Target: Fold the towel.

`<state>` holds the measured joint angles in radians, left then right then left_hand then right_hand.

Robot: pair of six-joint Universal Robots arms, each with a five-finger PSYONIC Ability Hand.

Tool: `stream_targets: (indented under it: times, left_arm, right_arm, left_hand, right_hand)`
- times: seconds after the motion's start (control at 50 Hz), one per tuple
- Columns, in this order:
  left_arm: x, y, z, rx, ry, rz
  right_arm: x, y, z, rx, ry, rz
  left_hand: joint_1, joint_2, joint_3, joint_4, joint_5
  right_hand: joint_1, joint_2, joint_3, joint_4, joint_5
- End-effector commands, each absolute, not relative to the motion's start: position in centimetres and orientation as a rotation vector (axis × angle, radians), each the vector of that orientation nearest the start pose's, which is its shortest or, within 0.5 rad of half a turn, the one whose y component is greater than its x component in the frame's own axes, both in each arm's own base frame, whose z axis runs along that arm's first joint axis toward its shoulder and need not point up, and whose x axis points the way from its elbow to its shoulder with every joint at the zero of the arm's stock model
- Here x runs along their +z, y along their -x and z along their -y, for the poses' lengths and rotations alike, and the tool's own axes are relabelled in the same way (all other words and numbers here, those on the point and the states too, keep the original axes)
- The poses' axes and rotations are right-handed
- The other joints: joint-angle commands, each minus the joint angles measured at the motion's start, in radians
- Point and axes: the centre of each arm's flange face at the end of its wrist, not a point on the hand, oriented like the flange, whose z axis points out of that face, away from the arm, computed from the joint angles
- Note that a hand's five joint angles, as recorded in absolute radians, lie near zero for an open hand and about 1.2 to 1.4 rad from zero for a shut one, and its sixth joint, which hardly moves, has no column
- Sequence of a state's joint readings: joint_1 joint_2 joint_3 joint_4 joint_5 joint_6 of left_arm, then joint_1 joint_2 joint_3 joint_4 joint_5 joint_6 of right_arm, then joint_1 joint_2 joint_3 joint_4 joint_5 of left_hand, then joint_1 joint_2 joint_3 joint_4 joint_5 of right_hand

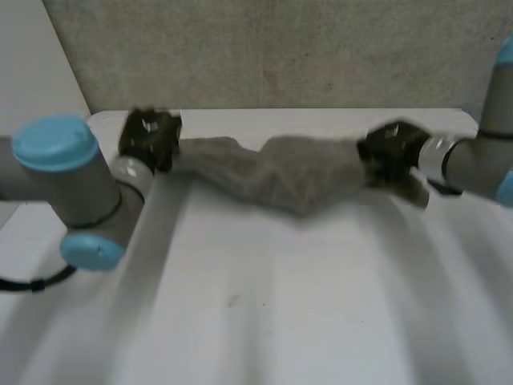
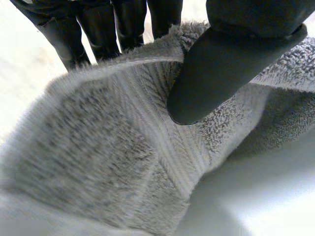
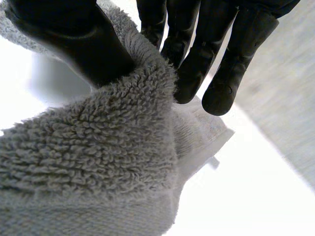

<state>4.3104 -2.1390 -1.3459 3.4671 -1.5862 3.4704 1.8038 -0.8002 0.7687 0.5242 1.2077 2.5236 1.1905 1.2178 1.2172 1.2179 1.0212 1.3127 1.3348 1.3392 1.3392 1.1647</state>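
Observation:
A grey towel (image 1: 276,178) hangs stretched between my two hands above the far part of the white table (image 1: 264,321), sagging in its middle. My left hand (image 1: 149,138) is shut on the towel's left end. In the left wrist view the thumb (image 2: 216,69) presses the towel (image 2: 108,162) against the fingers (image 2: 93,29) behind it. My right hand (image 1: 391,151) is shut on the towel's right end. In the right wrist view its thumb (image 3: 74,39) pinches the fluffy towel (image 3: 93,167) against the fingers (image 3: 216,59), with a hemmed corner hanging below them.
A grey rough wall (image 1: 272,48) rises behind the table's far edge. The near half of the table lies bare in front of the towel.

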Motion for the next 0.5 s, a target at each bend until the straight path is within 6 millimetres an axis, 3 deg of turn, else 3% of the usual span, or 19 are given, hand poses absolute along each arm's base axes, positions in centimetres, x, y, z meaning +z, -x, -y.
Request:
stream_targets:
  times: [0.02, 0.08, 0.12, 0.24, 0.5]
  left_arm:
    - [14.8, 27.5, 31.3, -1.977, -0.996, -2.178]
    - [14.3, 27.1, 30.1, -1.916, -1.058, -2.159]
    - [15.2, 26.6, 29.1, -1.911, -1.074, -2.138]
    - [16.2, 25.7, 27.8, -1.902, -1.062, -2.137]
    - [17.7, 22.9, 22.9, -1.78, -1.076, -2.224]
  right_arm:
    - [16.4, -25.1, 35.6, -1.35, 1.306, -2.329]
    - [16.9, -24.6, 35.2, -1.343, 1.295, -2.339]
    - [18.6, -23.5, 34.8, -1.385, 1.276, -2.351]
    - [20.2, -21.7, 34.4, -1.408, 1.246, -2.39]
    - [21.7, -19.2, 29.5, -1.314, 1.52, -2.407]
  left_hand:
    - [0.206, 0.178, 0.179, 0.178, 0.201]
    - [0.206, 0.178, 0.179, 0.178, 0.201]
    - [0.206, 0.178, 0.179, 0.178, 0.201]
    - [0.206, 0.178, 0.179, 0.178, 0.201]
    - [0.206, 0.178, 0.179, 0.178, 0.201]
  right_hand:
    - [0.084, 0.061, 0.057, 0.057, 0.057]
    - [0.084, 0.061, 0.057, 0.057, 0.057]
    - [0.084, 0.061, 0.057, 0.057, 0.057]
    - [0.084, 0.061, 0.057, 0.057, 0.057]
    - [0.084, 0.061, 0.057, 0.057, 0.057]
